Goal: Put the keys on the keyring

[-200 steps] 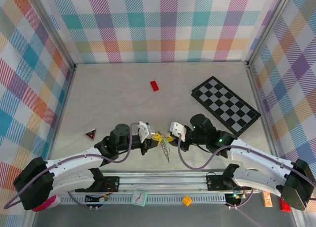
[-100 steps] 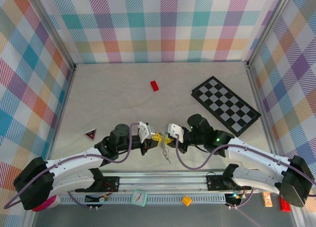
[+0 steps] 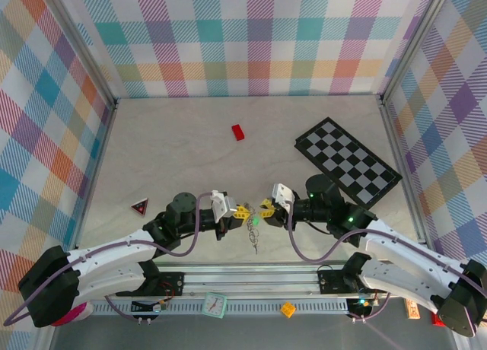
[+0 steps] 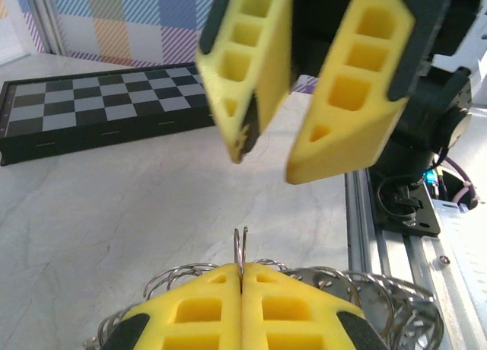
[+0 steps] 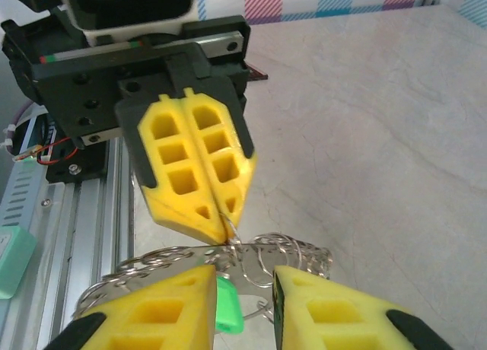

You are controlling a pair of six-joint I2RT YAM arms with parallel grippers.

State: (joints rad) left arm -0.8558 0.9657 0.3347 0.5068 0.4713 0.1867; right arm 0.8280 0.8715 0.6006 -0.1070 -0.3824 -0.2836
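1. Plaid walls (image 3: 243, 38) are enclosing a pale, marbled table (image 3: 175, 160).
2. At the far left, a small red triangle (image 3: 139, 207) is lying flat on the table, well apart from the arms.
3. A red brick (image 3: 239, 132) is lying farther back near the middle, apart from everything else.
4. The left gripper (image 4: 241, 268) is reaching in from the left near the front edge. Its yellow fingers are pressing together on the keyring (image 4: 240, 249), and a thin wire edge is standing upright out of the fingertips.
5. The keyring is hanging between the two grippers. Its jagged silvery loops are fanning out to both sides of the left fingers and, in the top view, trailing toward the near rail.
6. The green key (image 5: 228, 306) is showing its plastic head in the gap of the right fingers, just beside one of them and under the loops. I cannot tell whether it is threaded on the ring.
7. The right gripper (image 5: 243, 278) is facing the left one tip to tip, its jaws standing apart and clamping nothing.
8. The board (image 3: 348, 163) is lying flat at the right rear, askew to the table's edges.
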